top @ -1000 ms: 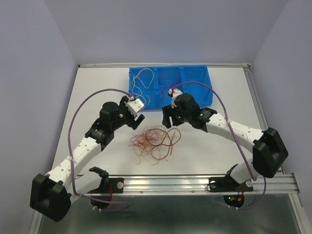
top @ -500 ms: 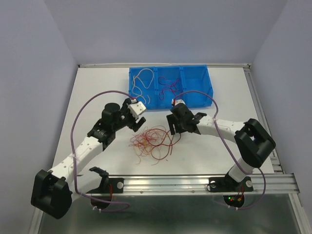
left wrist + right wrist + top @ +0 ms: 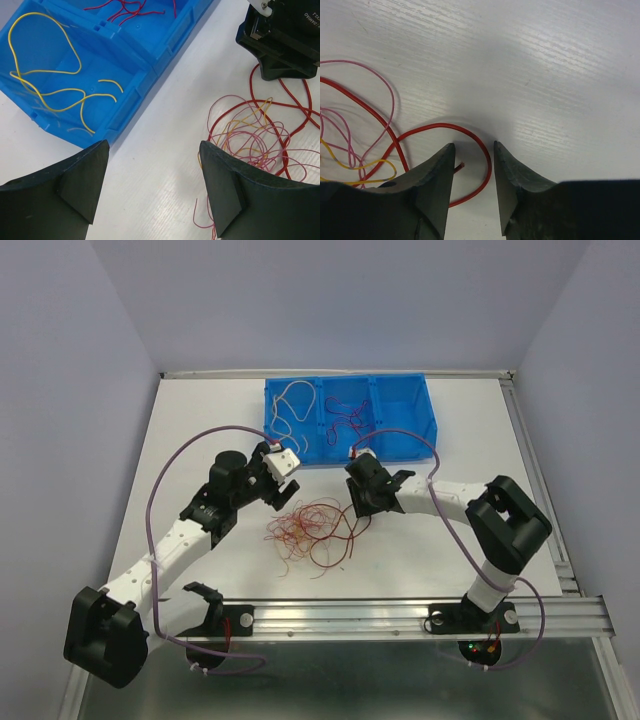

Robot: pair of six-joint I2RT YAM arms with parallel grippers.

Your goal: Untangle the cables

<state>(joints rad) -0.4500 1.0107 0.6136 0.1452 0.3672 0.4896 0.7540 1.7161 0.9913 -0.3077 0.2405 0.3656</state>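
Observation:
The tangled cables (image 3: 315,530) lie as a heap of red, pink and yellow loops mid-table, also in the left wrist view (image 3: 250,130). My right gripper (image 3: 360,512) points down at the heap's right edge. Its jaws (image 3: 473,145) stand narrowly open on either side of a red cable loop (image 3: 489,165), whose cut end lies by the left finger. My left gripper (image 3: 282,490) hovers wide open (image 3: 152,145) over bare table just left of the heap, holding nothing. Yellow cables (image 3: 50,85) and red cables (image 3: 130,7) lie in the blue bin (image 3: 400,430).
The blue bin has three compartments and stands at the back of the table, close behind both grippers. The right arm's black wrist housing (image 3: 282,40) hangs just beyond the heap. A metal rail (image 3: 400,615) runs along the near edge. Walls close in on three sides.
My right arm has come from the bin's front edge down to the heap's right side, and its jaws have narrowed around a red loop. The left arm has barely moved.

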